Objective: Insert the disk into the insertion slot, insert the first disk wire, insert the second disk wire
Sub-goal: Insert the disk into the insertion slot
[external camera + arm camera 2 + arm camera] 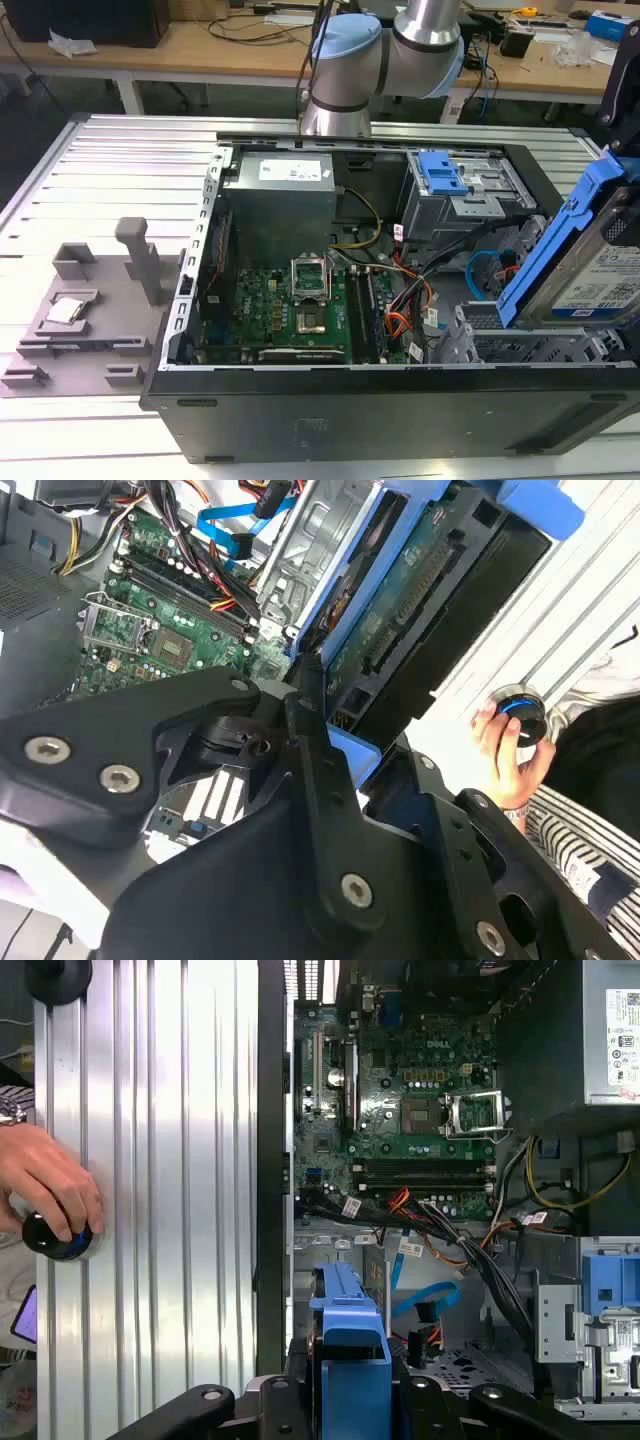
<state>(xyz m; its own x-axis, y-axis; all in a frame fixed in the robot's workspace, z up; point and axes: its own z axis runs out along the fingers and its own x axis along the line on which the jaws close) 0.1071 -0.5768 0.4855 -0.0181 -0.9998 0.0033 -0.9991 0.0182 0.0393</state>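
While my gripper [350,1402] is clamped on the disk [598,285] by its blue carrier [350,1335], the drive hangs tilted just above the insertion slot [505,345], at the exterior view's right. It's rigid, I'd judge weighty and shock-sensitive, with a bare circuit board underneath. The plastic rails are the safe hold, though my pad contact is probably hidden.

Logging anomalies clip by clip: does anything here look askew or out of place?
Yes. The disk, held in the claw, hangs steeply tilted above the insertion slot at the exterior view's right, not seated in a bay. In the first wrist view, a person's hand rests on a dark knob on the table.
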